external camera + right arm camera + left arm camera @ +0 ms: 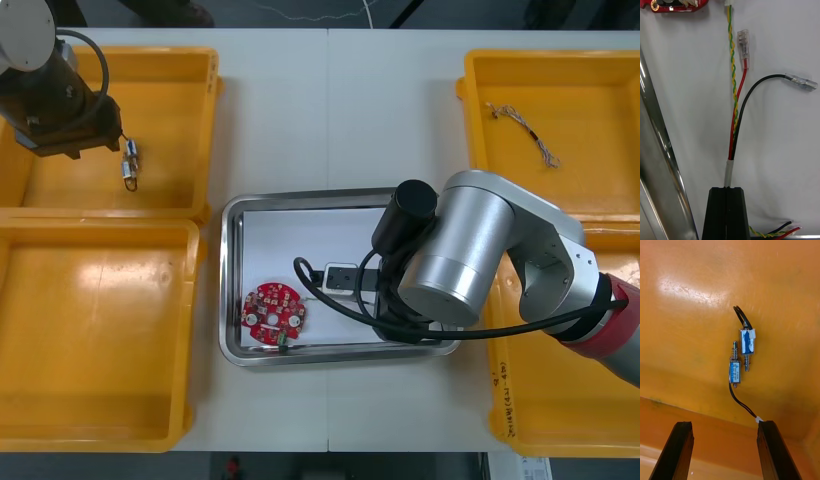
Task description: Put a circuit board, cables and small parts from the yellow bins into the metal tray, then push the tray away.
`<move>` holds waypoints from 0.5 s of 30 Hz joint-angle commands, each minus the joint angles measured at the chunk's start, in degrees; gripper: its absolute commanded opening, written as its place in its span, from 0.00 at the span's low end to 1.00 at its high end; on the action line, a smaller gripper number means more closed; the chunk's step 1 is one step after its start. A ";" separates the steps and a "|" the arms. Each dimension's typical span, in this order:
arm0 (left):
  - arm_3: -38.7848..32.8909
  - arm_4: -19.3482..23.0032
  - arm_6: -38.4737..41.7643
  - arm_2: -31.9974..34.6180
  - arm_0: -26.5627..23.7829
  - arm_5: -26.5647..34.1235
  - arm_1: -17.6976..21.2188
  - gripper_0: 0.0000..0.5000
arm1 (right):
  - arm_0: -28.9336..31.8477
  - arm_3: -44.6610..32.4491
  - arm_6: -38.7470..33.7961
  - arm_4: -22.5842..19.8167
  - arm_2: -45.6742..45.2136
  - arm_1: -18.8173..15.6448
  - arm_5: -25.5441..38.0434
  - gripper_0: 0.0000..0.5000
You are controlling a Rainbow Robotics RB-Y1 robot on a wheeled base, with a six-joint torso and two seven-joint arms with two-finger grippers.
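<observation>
Cable (733, 135) placement is the step in hand, we judge. The right fingers (718, 213) are pressed together on the cable's sleeved end, low over the white floor of the tray (228, 290). Its red, black and yellow-green strands trail out ahead toward the board (272, 312), which lies at 7 o'clock in the tray. To do this well we lower until the strands rest flat and keep the terminals off the board and inside the rim. Then we part the fingers fully and lift straight up, so nothing snags and drags out.

At 10 o'clock on the tabletop (330, 110), the left fingers (777, 450) stand wide apart and empty above the far left bin (170, 90). Two small metal parts (741, 352) lie on the bin floor just ahead of them, each trailing thin black wire. For that grasp we centre over one body and close across its narrow sides, minding the loose wires.
</observation>
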 commanded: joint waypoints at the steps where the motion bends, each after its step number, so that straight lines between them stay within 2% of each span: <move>1: 1.62 -0.60 -6.33 -1.73 -3.08 -2.36 -1.00 1.00 | 0.77 -0.55 0.60 1.46 0.58 -0.84 -0.65 0.41; 2: 2.49 -0.86 -6.42 -2.35 -3.08 -3.50 -1.36 1.00 | 0.77 -0.55 0.42 2.17 0.58 -0.84 -0.56 0.85; 3: 2.58 -1.12 -6.42 -2.70 -3.08 -3.85 -1.44 1.00 | 0.77 -0.55 0.42 2.25 0.58 -0.75 -0.56 0.93; 6: 2.85 -1.83 -6.33 -3.93 -3.08 -4.73 -1.62 1.00 | 0.77 -0.55 0.16 2.34 0.58 -0.84 -0.56 1.00; 15: 4.60 -2.35 -6.33 -5.60 -2.99 -7.45 -2.32 1.00 | 0.68 -0.55 0.34 1.90 -1.79 -0.75 -0.04 1.00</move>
